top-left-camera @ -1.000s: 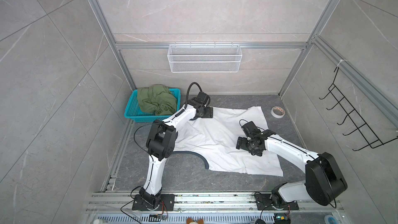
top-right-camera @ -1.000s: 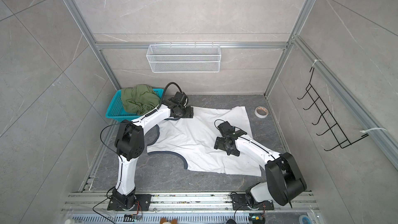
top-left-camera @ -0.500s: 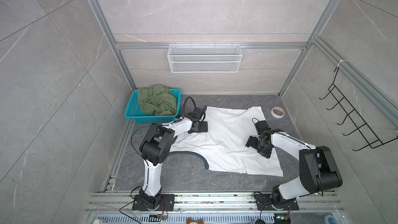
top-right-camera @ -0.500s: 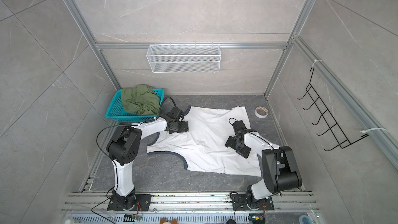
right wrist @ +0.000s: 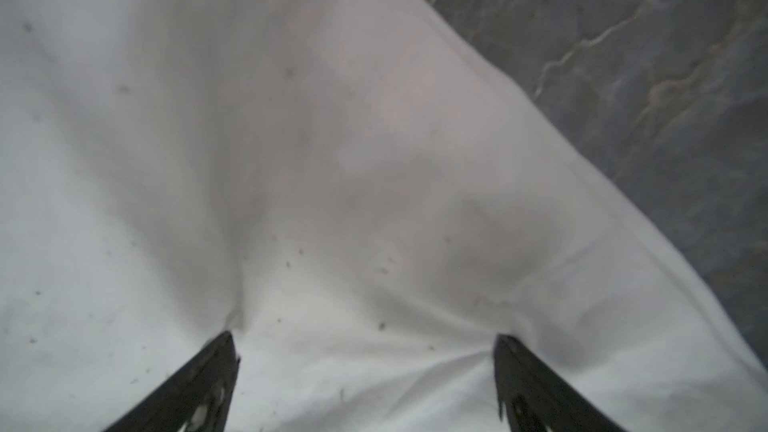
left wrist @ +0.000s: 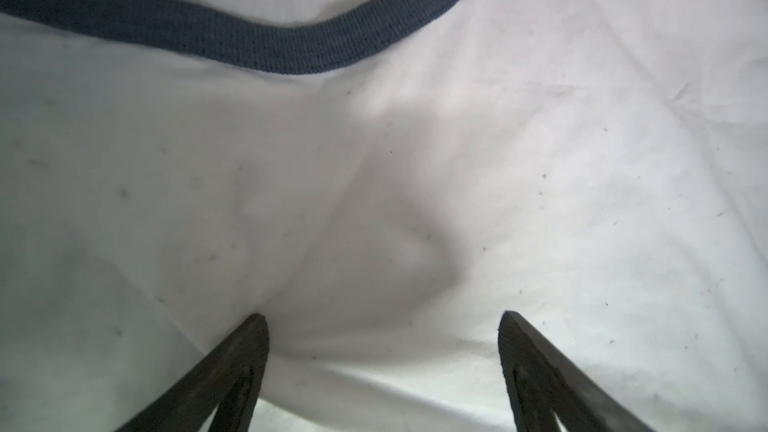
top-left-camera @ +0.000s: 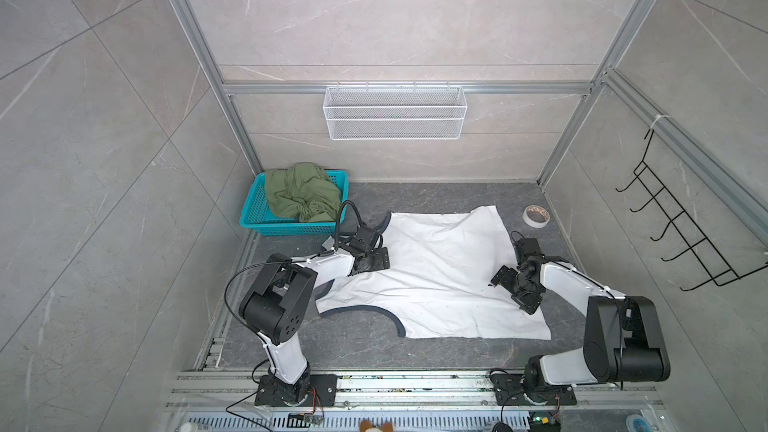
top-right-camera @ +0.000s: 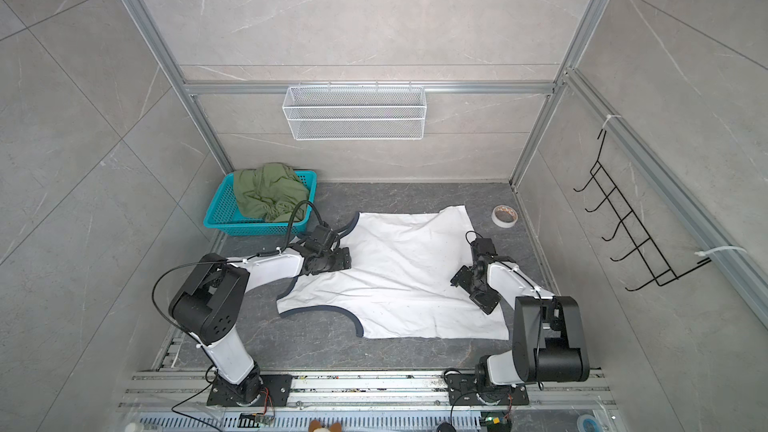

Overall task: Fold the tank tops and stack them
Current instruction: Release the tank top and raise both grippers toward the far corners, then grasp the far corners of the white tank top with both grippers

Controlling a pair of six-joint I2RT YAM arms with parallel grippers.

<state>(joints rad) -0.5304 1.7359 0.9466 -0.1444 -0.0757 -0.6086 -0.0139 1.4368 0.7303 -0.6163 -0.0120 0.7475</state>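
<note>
The white tank top (top-left-camera: 440, 280) (top-right-camera: 399, 276) with dark trim lies spread flat on the dark floor. My left gripper (top-left-camera: 372, 255) (top-right-camera: 332, 255) is open at its neckline side. In the left wrist view the left gripper (left wrist: 382, 322) presses both tips onto the white cloth, just short of the dark trim (left wrist: 249, 43). My right gripper (top-left-camera: 514, 292) (top-right-camera: 473, 292) is open over the hem side. In the right wrist view the right gripper (right wrist: 363, 340) has its tips pushed into the cloth beside the hem edge. The olive green tank top (top-left-camera: 301, 195) (top-right-camera: 268, 193) is bunched in a basket.
The teal basket (top-left-camera: 291, 227) stands at the back left, close to the left arm. A tape roll (top-left-camera: 536, 216) lies at the back right. On the back wall hangs a white wire basket (top-left-camera: 395, 112); on the right wall is a black hook rack (top-left-camera: 685, 238). Bare floor (right wrist: 644, 76) borders the hem.
The left arm has drawn back toward the front. The left gripper slid from the far neckline corner nearer along the cloth; the right gripper moved right toward the hem edge.
</note>
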